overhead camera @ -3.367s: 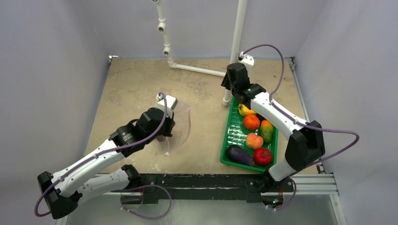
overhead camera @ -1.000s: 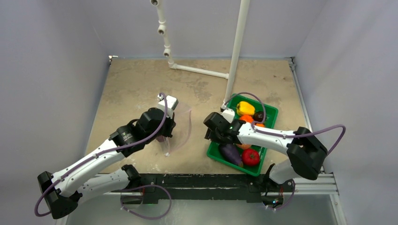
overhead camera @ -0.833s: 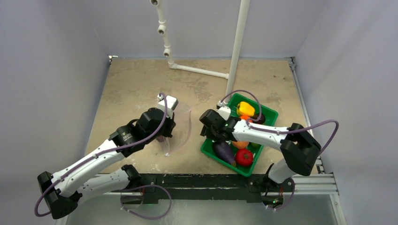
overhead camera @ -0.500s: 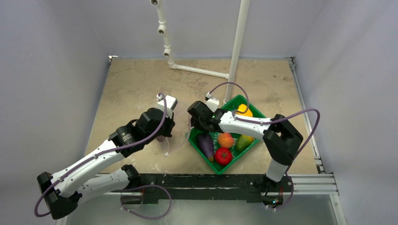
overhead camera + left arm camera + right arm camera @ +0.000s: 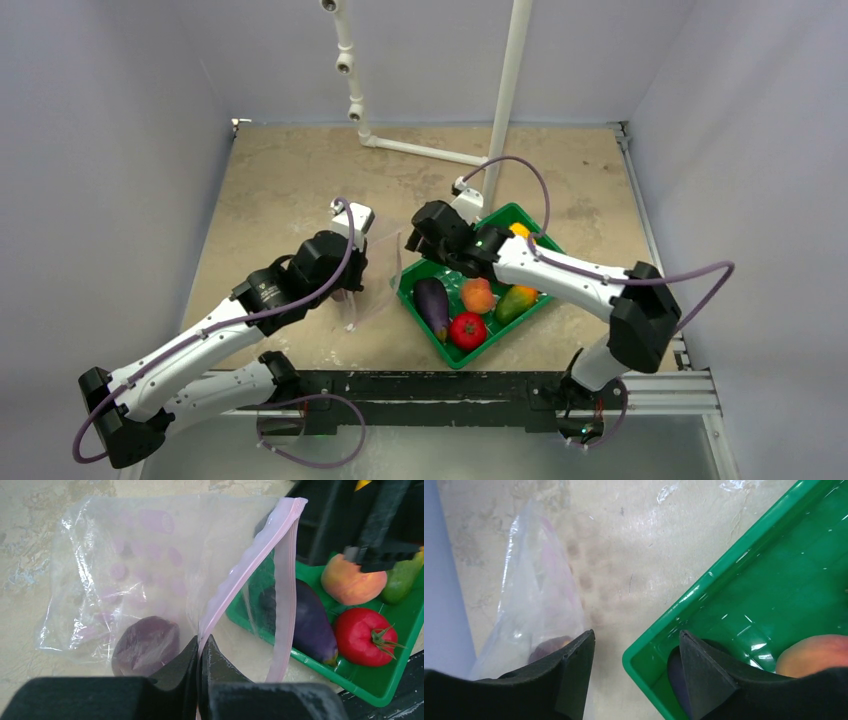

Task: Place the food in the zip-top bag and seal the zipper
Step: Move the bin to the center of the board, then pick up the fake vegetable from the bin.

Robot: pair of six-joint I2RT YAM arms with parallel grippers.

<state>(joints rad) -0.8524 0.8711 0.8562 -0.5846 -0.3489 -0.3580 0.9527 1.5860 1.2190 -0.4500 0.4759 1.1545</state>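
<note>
Here a crinkly clear zip-top bag [image 5: 125,570] sits beside a glossy tray [image 5: 774,580].

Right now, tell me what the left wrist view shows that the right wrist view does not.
Only the left wrist view: the left gripper shut on the zipper, plus the tomato. Only the right wrist view: the right gripper open, a finger on either side of the green tray's corner. Both: the clear bag, that tray, the peach, the eggplant, and a dark rounded item inside the bag.
</note>
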